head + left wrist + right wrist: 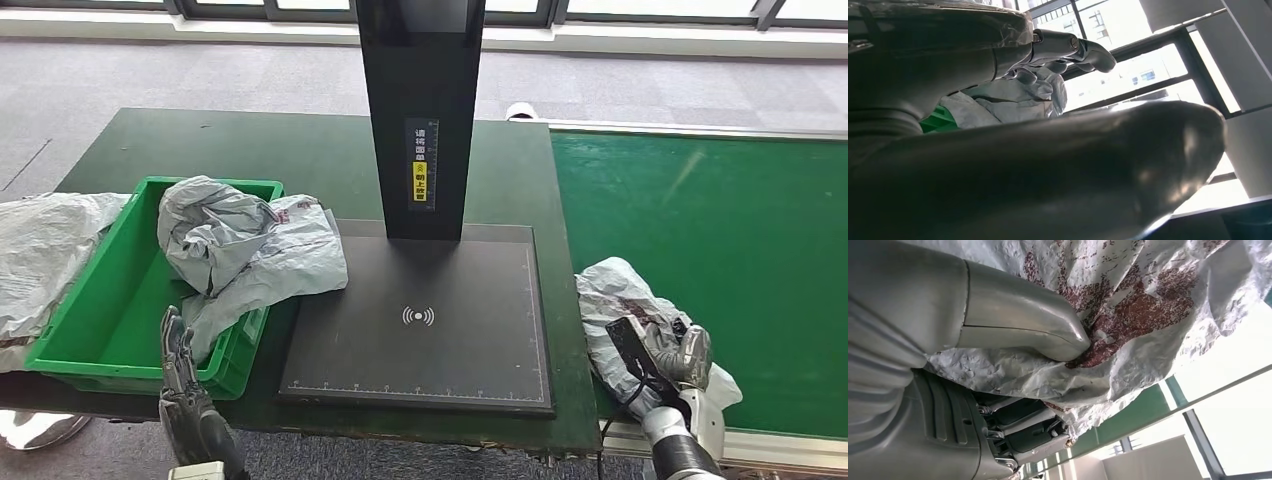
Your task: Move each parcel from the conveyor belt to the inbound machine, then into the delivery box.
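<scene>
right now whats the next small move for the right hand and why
Probably lift the parcel off the belt and carry it left onto the scanner pad. The right hand grips the parcel, thumb pressed into the wrap, and the pad is bare. The left hand hangs by the green box.

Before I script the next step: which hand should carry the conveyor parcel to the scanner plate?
The right hand: it already grips the grey parcel on the green belt. The left hand hangs empty by the green bin.
</scene>
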Tool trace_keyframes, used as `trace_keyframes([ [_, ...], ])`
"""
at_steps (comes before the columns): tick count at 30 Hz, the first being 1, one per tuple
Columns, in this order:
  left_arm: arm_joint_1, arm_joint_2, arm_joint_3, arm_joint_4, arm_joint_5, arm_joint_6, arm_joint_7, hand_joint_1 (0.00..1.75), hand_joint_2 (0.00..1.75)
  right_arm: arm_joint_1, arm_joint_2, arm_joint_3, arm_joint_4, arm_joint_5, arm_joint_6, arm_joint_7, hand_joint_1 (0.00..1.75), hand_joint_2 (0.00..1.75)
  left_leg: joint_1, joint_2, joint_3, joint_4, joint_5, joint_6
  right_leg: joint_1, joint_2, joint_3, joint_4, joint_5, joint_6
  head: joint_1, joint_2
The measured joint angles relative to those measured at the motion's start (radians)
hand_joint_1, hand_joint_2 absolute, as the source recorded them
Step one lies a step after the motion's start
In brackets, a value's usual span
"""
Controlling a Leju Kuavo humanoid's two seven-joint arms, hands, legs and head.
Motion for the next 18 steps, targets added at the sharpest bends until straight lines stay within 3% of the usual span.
trace_keyframes([
  [18, 0.077, -0.023, -0.037, -0.146, -0.119, 0.000, 0.001, 0.00, 0.00, -0.036, 0.037, 0.000, -0.015, -0.086, 0.019, -0.063, 1.75, 1.75, 0.000, 0.000, 0.000, 0.000, 0.000, 0.000, 0.000, 0.000, 0.000, 0.000, 0.000, 0.000, 0.000, 0.000],
])
